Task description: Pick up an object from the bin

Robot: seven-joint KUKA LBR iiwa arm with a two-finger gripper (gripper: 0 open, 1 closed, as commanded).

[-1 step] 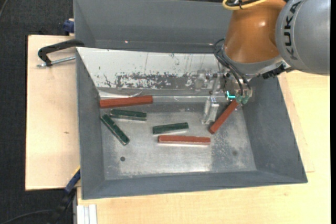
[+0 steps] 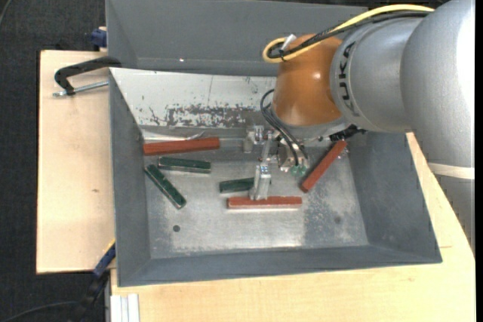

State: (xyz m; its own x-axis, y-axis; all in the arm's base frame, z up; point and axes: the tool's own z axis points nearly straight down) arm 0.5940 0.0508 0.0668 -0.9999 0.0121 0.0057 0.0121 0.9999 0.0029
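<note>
Lying along the bin's (image 2: pixel 128 185) back edge, left of centre: a long red bar (image 2: pixel 181 145) sat flat where the floor met the shiny rear wall. That was likely an awkward spot for a claw coming from above.
Green pair, left: one green bar (image 2: pixel 185 164) lay level just below the long red bar. A slanted green bar (image 2: pixel 166 186) ran down to the lower right beneath it, apart from it.
Short green bar, centre: a short green bar (image 2: pixel 237 185) lay nearly level, and its right end reached the claw.
Low red bar, centre: the low red bar (image 2: pixel 264 201) lay flat just beneath the short green bar, with open floor below it.
Gripper, centre: the gripper (image 2: pixel 263 181) pointed straight down where the short green bar's right end met the low red bar's middle, probably because both lay clear of the walls. Whether the claw was open or closed could not be told, and nothing could be seen gripped in it.
Task's thing: one of those two bars, by my reading; which one could not be told. Both were slim, straight, flat-sided sticks with square ends, one dark green and one brick red.
Tilted red bar, right of centre: the tilted red bar (image 2: pixel 323 166) slanted up to the right, close beside the wrist.
Arm, right: the arm (image 2: pixel 407 72) and its orange cover (image 2: pixel 302 90) leaned in over the bin's upper right.
</note>
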